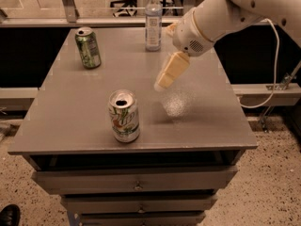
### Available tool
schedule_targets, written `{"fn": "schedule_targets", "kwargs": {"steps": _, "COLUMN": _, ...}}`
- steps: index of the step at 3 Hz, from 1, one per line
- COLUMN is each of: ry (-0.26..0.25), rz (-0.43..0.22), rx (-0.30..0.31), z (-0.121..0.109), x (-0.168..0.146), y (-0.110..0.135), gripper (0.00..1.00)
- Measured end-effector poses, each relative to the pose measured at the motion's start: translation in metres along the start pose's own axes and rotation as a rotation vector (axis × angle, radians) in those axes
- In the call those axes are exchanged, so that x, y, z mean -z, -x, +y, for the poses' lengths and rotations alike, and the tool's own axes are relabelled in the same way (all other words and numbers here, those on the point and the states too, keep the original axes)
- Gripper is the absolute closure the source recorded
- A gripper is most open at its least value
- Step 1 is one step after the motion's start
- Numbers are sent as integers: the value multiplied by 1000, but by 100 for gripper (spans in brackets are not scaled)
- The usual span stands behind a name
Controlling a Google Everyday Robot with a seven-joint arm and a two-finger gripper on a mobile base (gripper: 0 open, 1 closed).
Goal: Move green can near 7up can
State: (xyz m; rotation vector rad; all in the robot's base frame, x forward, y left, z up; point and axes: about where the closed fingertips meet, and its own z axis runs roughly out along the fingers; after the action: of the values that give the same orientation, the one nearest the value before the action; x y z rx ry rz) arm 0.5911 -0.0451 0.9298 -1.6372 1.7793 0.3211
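The green can (88, 48) stands upright at the far left of the grey table (70, 131). The 7up can (124, 116), mostly white with an open top, stands upright near the table's front edge, left of centre. My gripper (167, 74) hangs from the white arm above the middle of the table, right of both cans and touching neither. It holds nothing that I can see.
A clear water bottle (153, 20) stands at the table's far edge, just behind the arm. Drawers (136, 185) sit under the tabletop. A cable (275, 55) runs along the right side. A speckled floor surrounds the table.
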Motion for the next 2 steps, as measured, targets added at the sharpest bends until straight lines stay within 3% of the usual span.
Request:
{"fn": "schedule_targets", "kwargs": {"steps": 1, "ry": 0, "rz": -10, "rx": -4, "z": -2, "x": -5, "y": 1, "gripper": 0}}
{"fn": "schedule_targets", "kwargs": {"steps": 2, "ry": -2, "rz": -60, "rx": -17, "z": -10, "x": -26, "y": 10, "gripper": 0}}
